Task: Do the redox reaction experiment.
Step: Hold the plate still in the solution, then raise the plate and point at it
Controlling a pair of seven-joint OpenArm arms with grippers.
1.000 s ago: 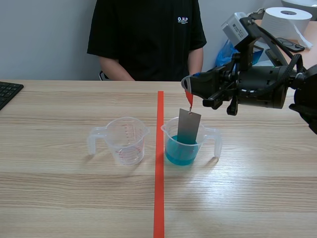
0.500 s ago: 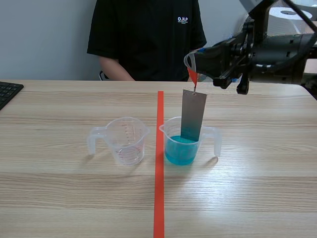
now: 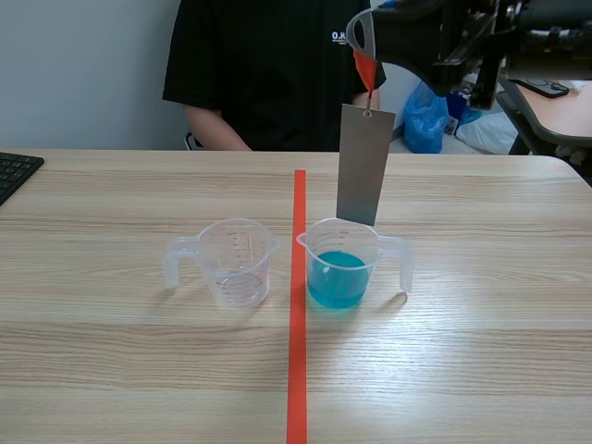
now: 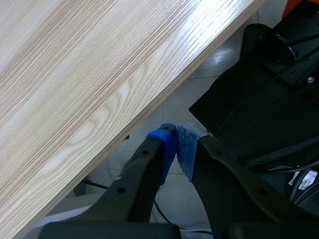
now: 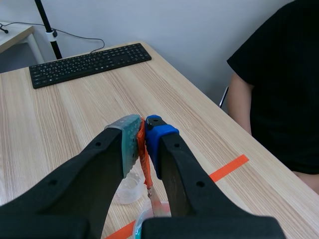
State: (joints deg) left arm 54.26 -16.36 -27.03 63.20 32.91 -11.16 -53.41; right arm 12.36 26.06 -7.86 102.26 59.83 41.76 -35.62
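A grey metal plate (image 3: 363, 166) hangs upright from an orange-red strip (image 3: 366, 72), and my right gripper (image 3: 363, 42) is shut on that strip, high above the table. The plate's lower edge sits at about the rim of a clear beaker of blue liquid (image 3: 340, 268), out of the liquid. An empty clear beaker (image 3: 236, 262) stands left of the tape line. In the right wrist view the strip (image 5: 145, 154) runs down from between the pads of the right gripper (image 5: 142, 127). My left gripper (image 4: 177, 144) is shut on nothing, off the table edge (image 4: 149, 107) over the floor.
A person in a black shirt (image 3: 273, 74) sits across the table. A black keyboard (image 3: 14, 171) lies at the far left edge. An orange-red tape line (image 3: 297, 305) runs down the middle between the beakers. A blue bag (image 3: 425, 116) lies beyond the table's far right.
My right gripper has risen and shifted slightly right, lifting the grey plate up out of the blue liquid. The beakers have not moved.
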